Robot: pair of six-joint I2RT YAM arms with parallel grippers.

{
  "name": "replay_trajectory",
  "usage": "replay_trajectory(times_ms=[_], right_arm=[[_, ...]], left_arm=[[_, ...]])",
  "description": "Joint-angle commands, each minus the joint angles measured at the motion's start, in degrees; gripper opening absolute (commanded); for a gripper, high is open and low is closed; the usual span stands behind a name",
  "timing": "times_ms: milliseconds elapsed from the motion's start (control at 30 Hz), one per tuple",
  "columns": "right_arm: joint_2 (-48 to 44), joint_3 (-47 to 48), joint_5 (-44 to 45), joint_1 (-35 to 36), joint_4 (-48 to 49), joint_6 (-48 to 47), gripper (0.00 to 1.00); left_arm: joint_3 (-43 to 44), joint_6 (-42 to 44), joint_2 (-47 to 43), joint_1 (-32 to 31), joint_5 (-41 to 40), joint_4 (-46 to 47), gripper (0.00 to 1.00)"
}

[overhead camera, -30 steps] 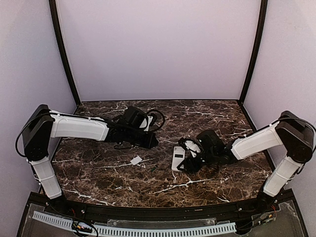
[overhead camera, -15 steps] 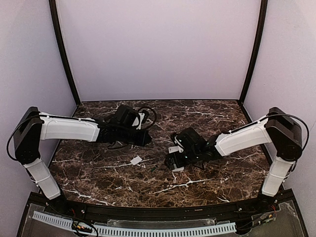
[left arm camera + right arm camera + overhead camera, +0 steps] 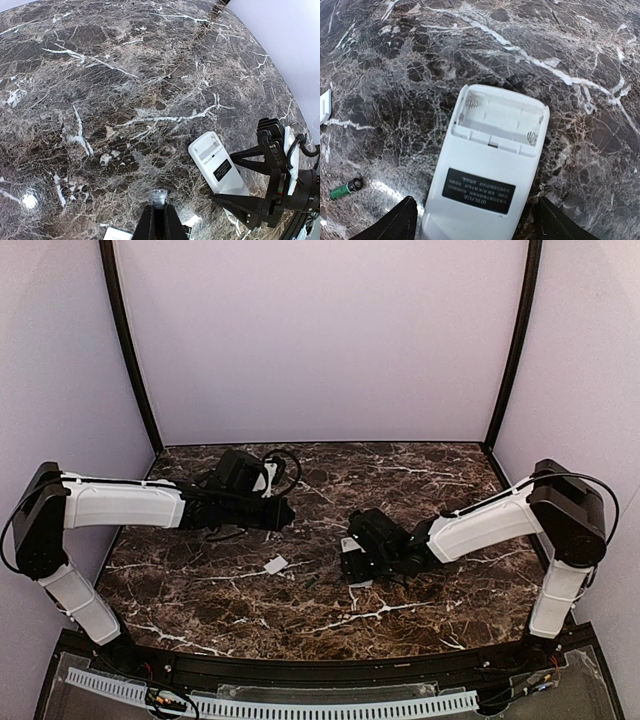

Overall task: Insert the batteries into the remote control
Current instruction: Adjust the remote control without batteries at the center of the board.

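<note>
1. While the remote control (image 3: 485, 165) lies back-up near the middle of the dark marble counter (image 3: 560, 45), its battery bay at the far end is uncovered, with only the coil contacts inside.
2. The right claw (image 3: 476, 215) is spread wide, with one finger on each side of the remote's label end. A strip of marble shows between the remote and one finger, so it grips nothing.
3. The left claw (image 3: 159, 222) is pinched tight on a slim battery (image 3: 159, 196), whose pale tip pokes out past the fingertips. It hangs over bare marble, left of the remote and apart from it.
4. A green battery (image 3: 344, 189) lies loose on the counter, near the remote's label end.
5. A small flat white piece (image 3: 275, 564) lies on the counter between the two arms, near the green battery.
</note>
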Motion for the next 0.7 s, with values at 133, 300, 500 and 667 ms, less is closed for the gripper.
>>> replay_trajectory(times_ms=[133,300,500,667], right_arm=[[1.08,-10.04,-4.36,2.75,-7.50,2.12,0.69],[-0.61,-12.38,-5.89,2.98,-5.20,0.85,0.62],[-2.64,-16.41,-8.21,4.41,-1.22,-1.83,0.69],[-3.43,-17.98,-8.74,5.04,1.44,-5.01,0.61]], left_arm=[[-1.66,0.22,-2.67,0.13,-0.65,0.14,0.01],[-1.62,0.29,-2.71,0.13,-0.70,0.14,0.01],[-1.84,0.45,-2.64,0.21,0.21,0.10,0.01],[-2.36,1.69,-2.31,0.14,4.19,3.86,0.00]])
